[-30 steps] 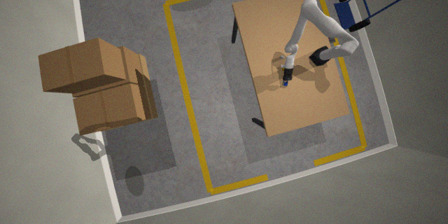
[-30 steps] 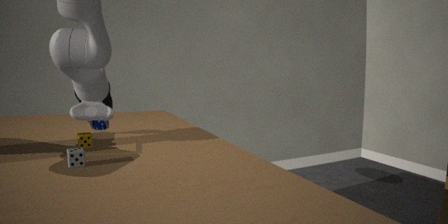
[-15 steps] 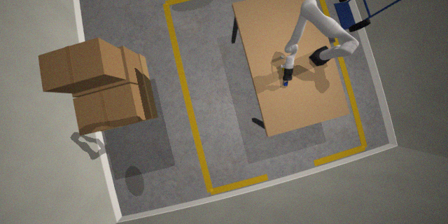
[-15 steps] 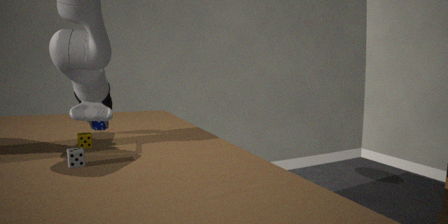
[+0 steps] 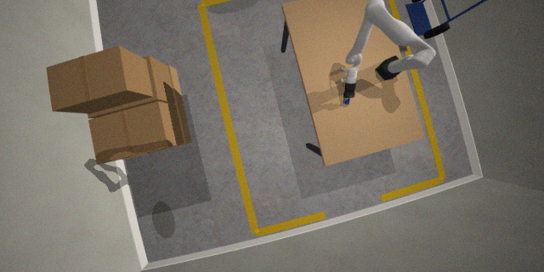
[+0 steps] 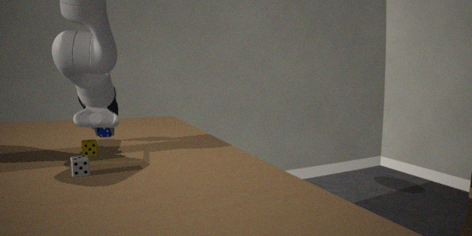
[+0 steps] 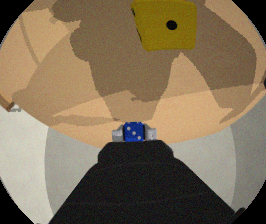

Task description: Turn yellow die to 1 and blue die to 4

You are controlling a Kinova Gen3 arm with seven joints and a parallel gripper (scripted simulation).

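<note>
My gripper [image 5: 347, 101] [image 6: 105, 132] [image 7: 133, 129] is shut on the blue die [image 5: 347, 102] [image 6: 105, 133] [image 7: 134, 132], tilted and low over the table; the gap beneath is unclear. The blue face towards the wrist camera shows three pips. The yellow die [image 6: 89, 148] [image 7: 159, 37] stands apart from my fingers; its seemingly upper face shows one pip in the wrist view, and a side shows five in the exterior view. The white die [image 5: 343, 69] [image 6: 80, 167] stands nearest the exterior camera, its side showing five; its top is hard to read. I cannot make out the mat.
The wooden table [image 5: 370, 136] [image 6: 228, 199] carries the dice and the arm. The yellow and white dice stand close together under the forearm, in front of the gripper in the exterior view. The long table edge [image 5: 302, 72] runs to the left of the dice in the top view. Arm shadows cover the dice area.
</note>
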